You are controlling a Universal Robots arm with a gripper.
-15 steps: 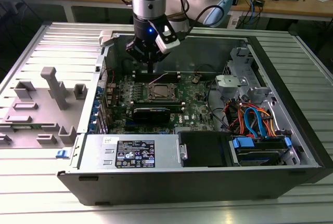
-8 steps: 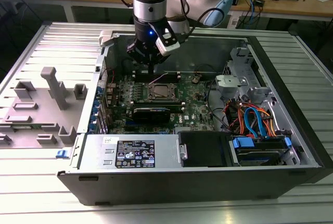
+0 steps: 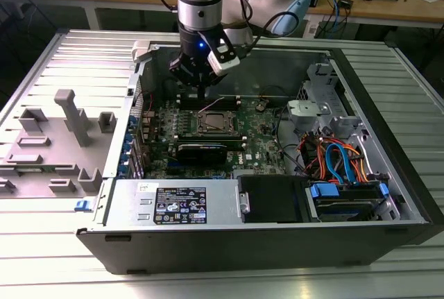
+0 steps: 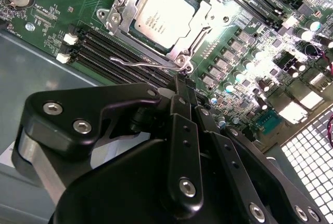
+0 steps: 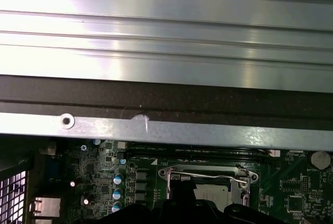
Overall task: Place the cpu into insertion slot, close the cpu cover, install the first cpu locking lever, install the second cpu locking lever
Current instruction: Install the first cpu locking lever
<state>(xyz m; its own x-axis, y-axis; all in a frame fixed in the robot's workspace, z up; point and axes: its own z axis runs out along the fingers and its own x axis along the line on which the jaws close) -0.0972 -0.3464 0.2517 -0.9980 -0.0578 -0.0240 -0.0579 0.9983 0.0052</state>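
Cpu point(image 4: 165, 13) inside cpu cover point(image 4: 118, 12), claw point(image 4: 180, 81) at edge

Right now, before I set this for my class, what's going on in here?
A robot arm is working inside an open computer case. The cpu already sits in the insertion slot, with the cpu cover closed over it. The gripper, fingers together, has its tips at the wire locking lever running along one edge of the socket.
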